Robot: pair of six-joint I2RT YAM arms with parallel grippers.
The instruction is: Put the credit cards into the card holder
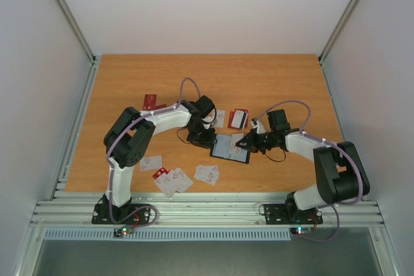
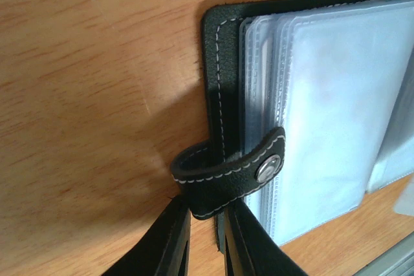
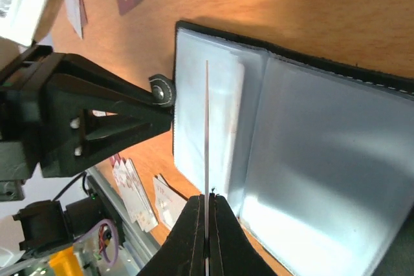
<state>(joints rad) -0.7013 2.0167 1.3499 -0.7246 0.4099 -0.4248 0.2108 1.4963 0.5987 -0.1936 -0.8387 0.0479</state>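
The black card holder lies open on the wooden table, its pale bluish-grey sleeves facing up. My left gripper is at its left edge, with the fingers closed narrowly on the looped snap strap. My right gripper is shut on a white credit card. The card shows edge-on and stands upright over the holder's right sleeve. Other credit cards lie loose: red ones at the back left, a pair behind the holder, and white ones at the front.
More white cards lie at the front left and front middle. One more lies beside my left wrist. The table's metal front rail runs beneath the arm bases. White walls enclose the table on three sides.
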